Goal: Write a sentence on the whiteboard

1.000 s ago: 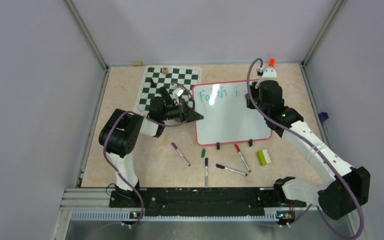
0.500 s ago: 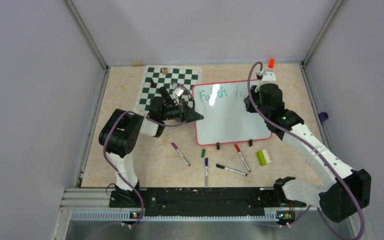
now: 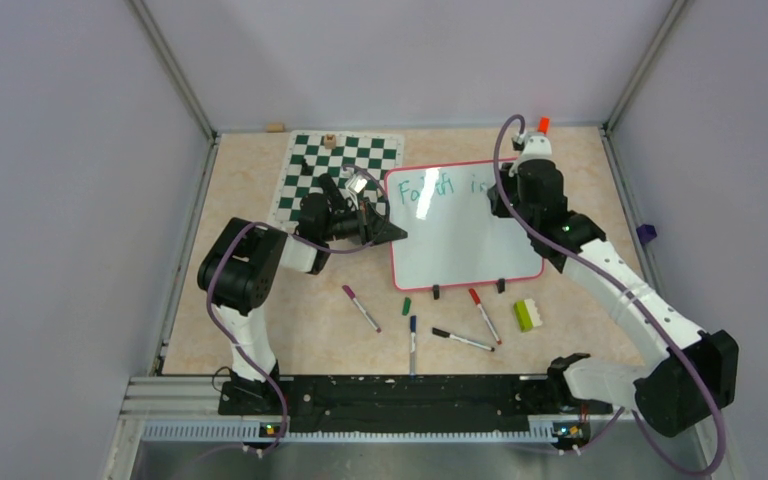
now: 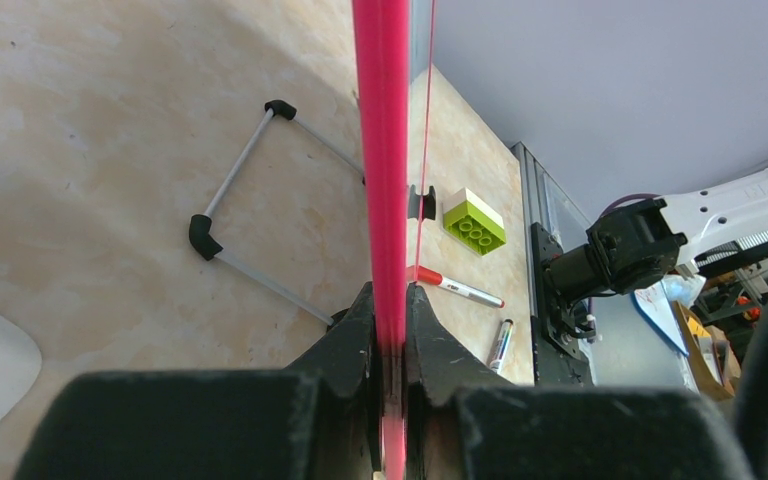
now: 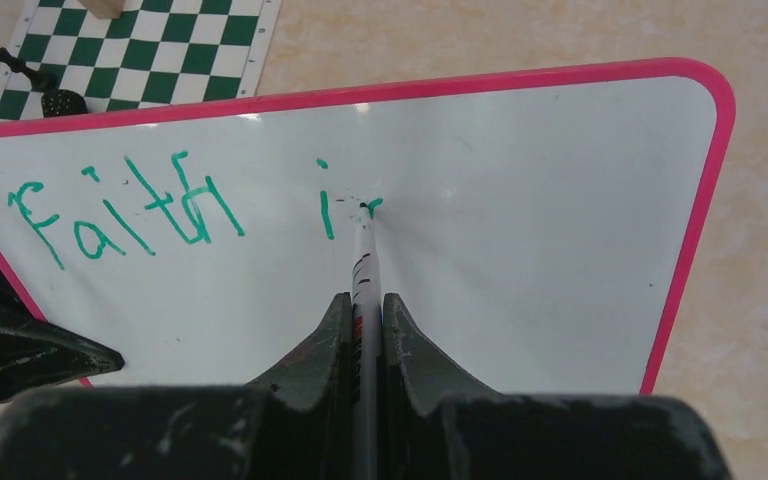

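Observation:
The whiteboard (image 3: pixel 465 235) with a red-pink frame stands propped in the middle of the table. My left gripper (image 3: pixel 392 231) is shut on its left frame edge (image 4: pixel 382 150). The sentence (image 5: pixel 130 205) in teal-green reads "Faith i" plus the start of another letter; it also shows in the top view (image 3: pixel 445 186). My right gripper (image 5: pixel 364 305) is shut on a white marker (image 5: pixel 366 255) whose tip touches the board just right of the "i". The right gripper sits over the board's top right in the top view (image 3: pixel 505 195).
A green-and-white chess mat (image 3: pixel 335 165) with a few pieces lies behind the board's left. Several markers (image 3: pixel 462 340) and a green cap (image 3: pixel 406 306) lie in front of the board. A lime brick (image 3: pixel 528 315) lies at the front right.
My right gripper has shifted slightly while writing; a new stroke has appeared after the "i". The left arm has not moved.

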Robot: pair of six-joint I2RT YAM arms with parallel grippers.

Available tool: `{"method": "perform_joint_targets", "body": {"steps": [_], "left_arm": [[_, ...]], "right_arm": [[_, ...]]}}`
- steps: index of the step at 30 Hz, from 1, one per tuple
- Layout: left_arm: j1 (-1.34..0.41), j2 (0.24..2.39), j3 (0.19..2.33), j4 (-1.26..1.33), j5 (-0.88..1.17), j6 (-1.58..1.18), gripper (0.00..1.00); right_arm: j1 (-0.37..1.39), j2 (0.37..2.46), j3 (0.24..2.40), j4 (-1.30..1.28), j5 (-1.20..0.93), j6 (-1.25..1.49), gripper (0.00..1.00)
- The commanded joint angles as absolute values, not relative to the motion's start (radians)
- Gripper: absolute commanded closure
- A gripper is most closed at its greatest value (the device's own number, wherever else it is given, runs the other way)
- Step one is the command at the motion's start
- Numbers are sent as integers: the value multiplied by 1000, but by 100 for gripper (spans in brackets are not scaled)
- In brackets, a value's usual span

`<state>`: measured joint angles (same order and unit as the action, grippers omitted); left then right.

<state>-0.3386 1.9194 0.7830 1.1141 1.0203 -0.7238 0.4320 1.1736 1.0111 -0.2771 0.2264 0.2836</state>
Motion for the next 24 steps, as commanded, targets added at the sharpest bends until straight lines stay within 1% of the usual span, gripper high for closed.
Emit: {"method": "perform_joint_targets", "body": {"steps": [1, 12, 24], "left_arm": [[-323, 1892, 785, 1045, 988, -660, 100], [-324, 1894, 786, 1040, 986, -658, 100], [-324, 1894, 786, 1039, 985, -656, 100]], "right_arm": [[405, 1209, 1069, -246, 256, 282, 100], [385, 1201, 1062, -274, 312, 301, 100], [385, 1152, 1014, -328, 252, 306, 100]]}}
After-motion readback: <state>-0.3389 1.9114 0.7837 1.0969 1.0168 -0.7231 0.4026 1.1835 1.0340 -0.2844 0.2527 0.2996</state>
